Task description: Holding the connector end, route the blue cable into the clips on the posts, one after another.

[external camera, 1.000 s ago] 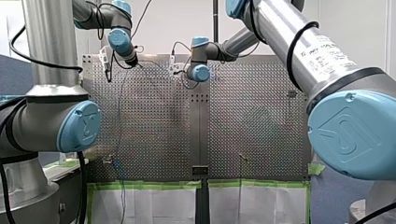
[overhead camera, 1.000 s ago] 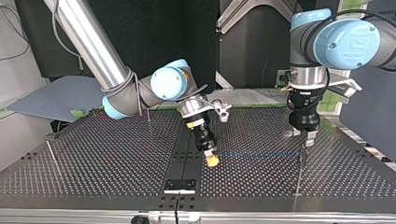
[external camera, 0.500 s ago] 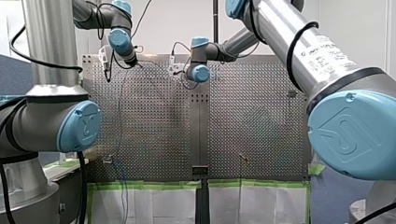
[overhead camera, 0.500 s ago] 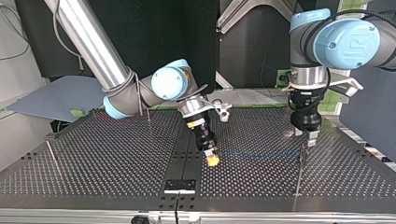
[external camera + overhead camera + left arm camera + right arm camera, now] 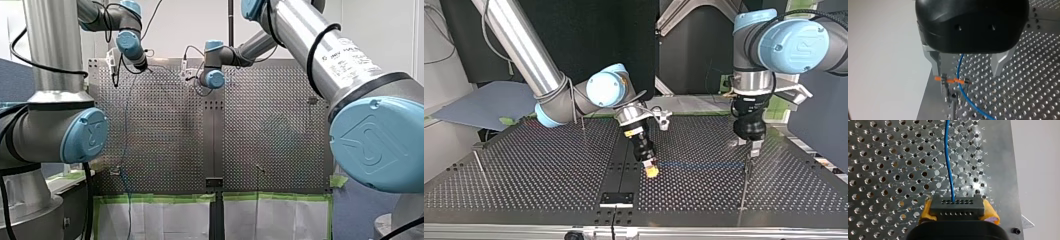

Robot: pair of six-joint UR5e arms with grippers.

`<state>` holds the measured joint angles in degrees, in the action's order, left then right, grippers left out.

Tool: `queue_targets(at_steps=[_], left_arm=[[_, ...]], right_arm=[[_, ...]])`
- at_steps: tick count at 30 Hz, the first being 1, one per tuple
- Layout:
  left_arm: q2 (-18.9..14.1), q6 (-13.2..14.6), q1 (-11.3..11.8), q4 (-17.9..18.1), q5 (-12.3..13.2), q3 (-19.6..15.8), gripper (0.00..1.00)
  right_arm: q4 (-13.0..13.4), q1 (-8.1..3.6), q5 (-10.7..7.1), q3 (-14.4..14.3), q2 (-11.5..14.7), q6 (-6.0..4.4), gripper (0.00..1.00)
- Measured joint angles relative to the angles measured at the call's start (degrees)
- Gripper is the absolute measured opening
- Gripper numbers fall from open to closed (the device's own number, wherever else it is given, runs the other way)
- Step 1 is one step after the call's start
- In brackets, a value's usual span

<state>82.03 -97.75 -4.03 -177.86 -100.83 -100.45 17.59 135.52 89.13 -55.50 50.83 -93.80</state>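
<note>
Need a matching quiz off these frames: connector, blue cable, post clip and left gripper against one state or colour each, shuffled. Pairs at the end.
Things:
1. connector
2. blue cable
3. clip
4. left gripper

States:
A. open, metal fingers on either side of the cable
B. black, clamped by the right gripper between yellow pads
C. orange tabs, on top of a post
D. thin line running over the perforated table

Pairs: 1-B, 2-D, 3-C, 4-A
</note>
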Motion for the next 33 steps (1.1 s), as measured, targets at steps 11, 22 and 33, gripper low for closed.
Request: queue_targets(at_steps=[11,22,33], left_arm=[[1.56,5.03,-1.47,0.42,3.26,0.00,0.98],[3.22,10.36,-2.09,2.98,3.97,0.29,0.98],[4.57,12.96,-2.97,3.01,2.89,4.18,0.98]], right_arm=[[-0.01,-0.04,0.00,0.00,-0.12,0.13,0.00],[0.06,-0.44,0.08,0.00,-0.25,0.01,0.00],[0.15,-0.47,0.09,0.02,-0.40,0.00,0.00]])
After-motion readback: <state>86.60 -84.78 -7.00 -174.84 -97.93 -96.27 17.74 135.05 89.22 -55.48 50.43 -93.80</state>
